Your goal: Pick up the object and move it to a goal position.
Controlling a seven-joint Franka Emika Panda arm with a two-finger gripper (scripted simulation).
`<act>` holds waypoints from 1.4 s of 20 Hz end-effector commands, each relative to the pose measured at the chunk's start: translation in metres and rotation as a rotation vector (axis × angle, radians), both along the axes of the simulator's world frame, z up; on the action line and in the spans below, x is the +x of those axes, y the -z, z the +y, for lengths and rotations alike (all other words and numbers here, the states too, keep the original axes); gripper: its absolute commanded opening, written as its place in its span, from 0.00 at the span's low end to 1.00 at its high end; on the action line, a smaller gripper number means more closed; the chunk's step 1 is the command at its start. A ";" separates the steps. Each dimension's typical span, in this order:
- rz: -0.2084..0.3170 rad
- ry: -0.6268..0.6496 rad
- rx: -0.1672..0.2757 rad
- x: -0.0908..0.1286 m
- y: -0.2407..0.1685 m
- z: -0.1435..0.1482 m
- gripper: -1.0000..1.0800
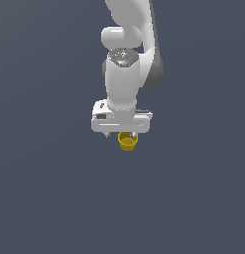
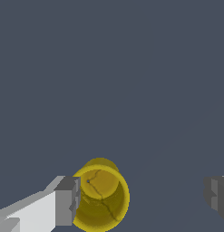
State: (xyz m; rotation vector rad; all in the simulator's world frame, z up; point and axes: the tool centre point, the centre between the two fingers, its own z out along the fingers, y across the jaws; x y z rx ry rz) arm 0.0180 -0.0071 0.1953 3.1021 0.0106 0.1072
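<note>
Yellow tapered cup, a small bucket shape with a rim, sits directly under the white Franka gripper, its open mouth facing the wrist camera. The white arm points straight down, its wide palm bar level above the cup. In the wrist view the jaws stand spread wide: 1 grey fingertip pad touches or nearly touches the cup's rim, the other is well apart at the frame edge, so nothing is grasped. The palm hides all but the tips of the fingers in the exterior view. Plain dark grey floor surrounds the cup on every side.
</note>
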 end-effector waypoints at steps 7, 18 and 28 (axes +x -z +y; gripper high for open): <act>0.003 -0.011 -0.011 0.001 -0.002 -0.008 0.62; 0.000 -0.086 -0.037 -0.005 0.006 -0.008 0.62; -0.007 -0.390 -0.124 -0.030 0.036 0.001 0.62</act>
